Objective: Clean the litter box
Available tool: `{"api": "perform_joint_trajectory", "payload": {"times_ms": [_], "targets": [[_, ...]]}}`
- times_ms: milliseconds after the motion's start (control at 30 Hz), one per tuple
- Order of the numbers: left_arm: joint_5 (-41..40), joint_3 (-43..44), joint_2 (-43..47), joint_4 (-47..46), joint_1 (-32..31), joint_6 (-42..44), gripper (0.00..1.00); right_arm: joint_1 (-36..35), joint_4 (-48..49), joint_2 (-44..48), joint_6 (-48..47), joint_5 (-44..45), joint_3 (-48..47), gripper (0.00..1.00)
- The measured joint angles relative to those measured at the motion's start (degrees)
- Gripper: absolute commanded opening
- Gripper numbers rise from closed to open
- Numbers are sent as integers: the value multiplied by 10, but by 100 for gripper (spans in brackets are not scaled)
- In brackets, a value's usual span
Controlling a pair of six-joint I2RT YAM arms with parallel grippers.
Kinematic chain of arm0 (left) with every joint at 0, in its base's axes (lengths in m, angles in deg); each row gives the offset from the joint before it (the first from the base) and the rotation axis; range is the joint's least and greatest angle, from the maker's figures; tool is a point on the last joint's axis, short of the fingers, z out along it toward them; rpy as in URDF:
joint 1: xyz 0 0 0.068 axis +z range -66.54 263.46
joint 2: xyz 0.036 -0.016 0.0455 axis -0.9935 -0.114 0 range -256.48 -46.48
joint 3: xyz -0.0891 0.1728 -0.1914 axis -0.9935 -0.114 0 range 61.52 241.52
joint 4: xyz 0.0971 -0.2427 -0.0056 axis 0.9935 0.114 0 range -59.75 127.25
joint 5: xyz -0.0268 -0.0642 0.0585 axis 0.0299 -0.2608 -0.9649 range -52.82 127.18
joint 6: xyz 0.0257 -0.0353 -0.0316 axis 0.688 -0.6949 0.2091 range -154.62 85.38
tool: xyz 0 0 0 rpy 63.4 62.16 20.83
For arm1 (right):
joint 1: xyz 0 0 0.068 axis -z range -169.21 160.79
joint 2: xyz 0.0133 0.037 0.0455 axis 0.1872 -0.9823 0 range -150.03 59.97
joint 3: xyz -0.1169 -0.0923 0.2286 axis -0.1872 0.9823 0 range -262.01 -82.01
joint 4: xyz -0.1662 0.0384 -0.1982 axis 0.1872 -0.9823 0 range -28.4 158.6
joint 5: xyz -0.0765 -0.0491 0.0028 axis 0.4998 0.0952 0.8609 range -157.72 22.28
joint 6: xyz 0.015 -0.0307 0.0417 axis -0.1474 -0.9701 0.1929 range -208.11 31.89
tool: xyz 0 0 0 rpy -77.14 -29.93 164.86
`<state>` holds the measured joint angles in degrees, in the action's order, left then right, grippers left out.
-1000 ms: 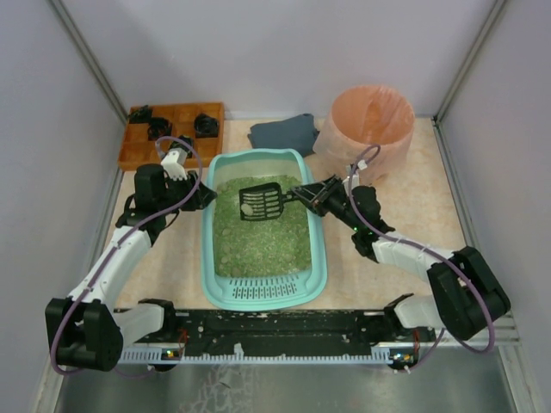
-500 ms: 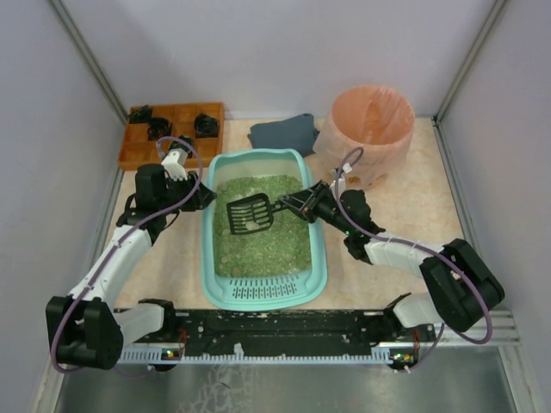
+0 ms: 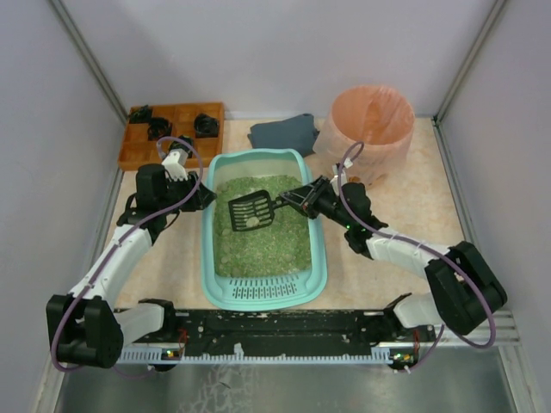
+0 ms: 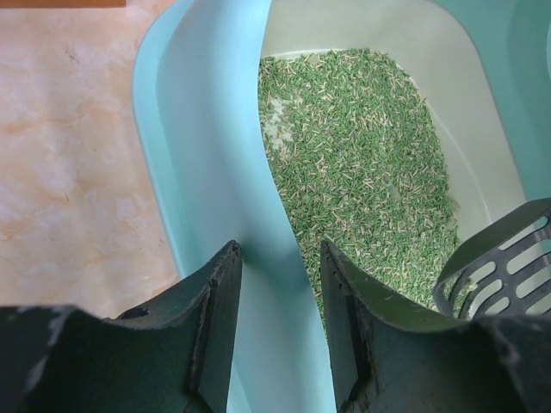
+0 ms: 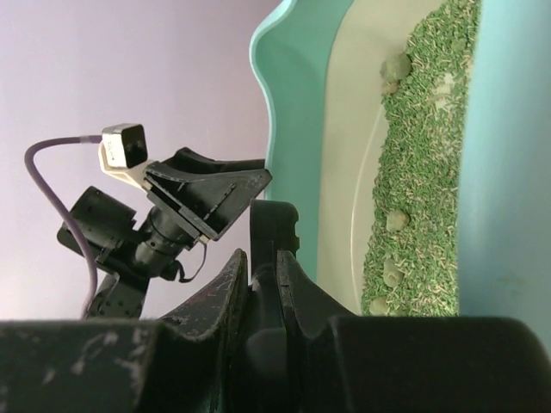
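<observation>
The light teal litter box point(image 3: 207, 251) lies mid-table, filled with green litter point(image 3: 258, 248), its slotted grille at the near end. My left gripper point(image 3: 204, 197) is part open over the box's left wall point(image 4: 215, 129), one finger outside and one inside; in the left wrist view the gripper point(image 4: 280, 249) straddles that wall. My right gripper point(image 3: 298, 200) is shut on the handle point(image 5: 274, 228) of a black slotted scoop point(image 3: 251, 211), which hangs over the litter with a pale clump in it. Several clumps point(image 5: 396, 221) lie in the litter.
A round bin with a pink bag point(image 3: 372, 120) stands at the back right. A dark grey cloth point(image 3: 284, 133) lies behind the box. A brown wooden tray point(image 3: 172, 138) with black pieces sits at the back left. Grey walls close both sides.
The right arm has carried the scoop slightly left and toward the near side over the litter, with a clump still in it. The left gripper has stayed on the box wall.
</observation>
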<state>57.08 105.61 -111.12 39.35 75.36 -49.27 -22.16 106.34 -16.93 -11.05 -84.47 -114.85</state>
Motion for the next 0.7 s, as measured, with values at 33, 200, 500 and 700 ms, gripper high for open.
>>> {"api": "perform_joint_trajectory", "payload": {"times_ms": [33,200,500,700], "targets": [[0,0,0,0,0,0,47,0,-13,4,-5,0,-8,0],[0,0,0,0,0,1,47,13,-63,32,-29,-1,-51,0],[0,0,0,0,0,1,47,104,-170,66,-85,-1,-169,0],[0,0,0,0,0,1,47,201,-221,68,-91,8,-214,0]]}}
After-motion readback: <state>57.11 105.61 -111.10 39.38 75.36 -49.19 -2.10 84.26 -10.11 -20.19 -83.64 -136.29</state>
